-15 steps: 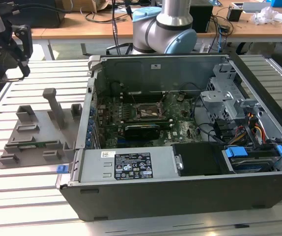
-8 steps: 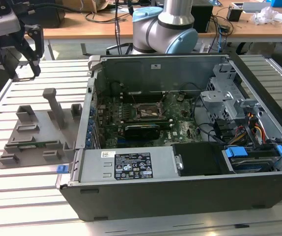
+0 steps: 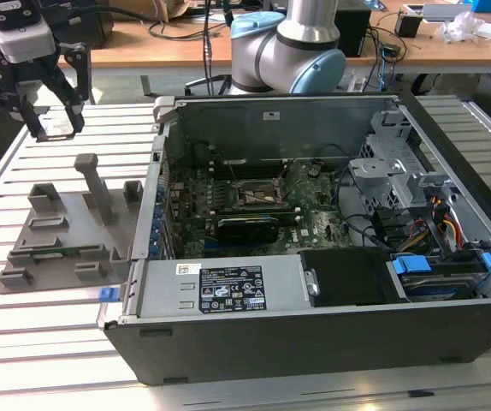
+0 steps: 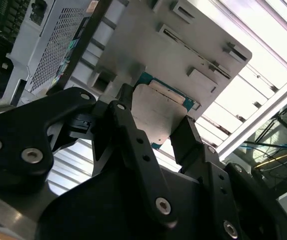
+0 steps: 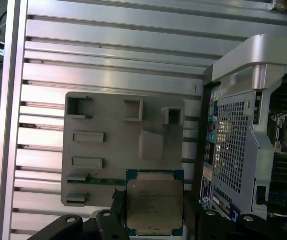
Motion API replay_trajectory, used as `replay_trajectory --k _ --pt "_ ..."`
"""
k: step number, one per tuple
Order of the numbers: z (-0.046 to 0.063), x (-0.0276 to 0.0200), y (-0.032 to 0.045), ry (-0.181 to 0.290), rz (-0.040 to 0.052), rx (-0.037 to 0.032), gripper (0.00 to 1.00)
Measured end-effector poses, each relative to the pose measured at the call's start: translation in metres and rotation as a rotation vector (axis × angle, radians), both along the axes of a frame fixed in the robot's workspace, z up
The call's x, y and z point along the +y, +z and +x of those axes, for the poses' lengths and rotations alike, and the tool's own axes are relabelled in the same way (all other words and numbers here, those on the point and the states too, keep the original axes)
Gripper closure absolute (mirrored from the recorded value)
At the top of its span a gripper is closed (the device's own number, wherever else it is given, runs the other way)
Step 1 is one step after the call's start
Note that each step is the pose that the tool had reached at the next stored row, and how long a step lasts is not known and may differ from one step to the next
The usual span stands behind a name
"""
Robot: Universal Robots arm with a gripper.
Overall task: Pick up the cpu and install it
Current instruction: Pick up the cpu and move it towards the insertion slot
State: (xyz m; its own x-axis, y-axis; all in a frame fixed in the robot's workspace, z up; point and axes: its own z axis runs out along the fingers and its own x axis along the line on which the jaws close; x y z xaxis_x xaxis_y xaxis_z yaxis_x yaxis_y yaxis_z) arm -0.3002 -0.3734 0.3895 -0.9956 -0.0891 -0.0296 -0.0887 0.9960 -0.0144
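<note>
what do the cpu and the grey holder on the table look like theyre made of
The cpu: brushed silvery metal lid, going by its dull sheen, on a green board-like rim. The grey holder: matte, uniformly grey, probably moulded or printed plastic.

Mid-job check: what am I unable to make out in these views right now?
- First wrist view: fingers of the claw cover two edges of the cpu.
- Second wrist view: claw links hide part of the cpu's face.
- Exterior view: the socket inside the case is too small to tell whether its bracket is open.
</note>
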Motion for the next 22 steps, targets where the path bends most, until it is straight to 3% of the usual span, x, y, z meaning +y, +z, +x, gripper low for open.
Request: replay_trajectory --k 22 --pt "0.06 0.0 0.0 0.0 0.0001 0.0 0.45"
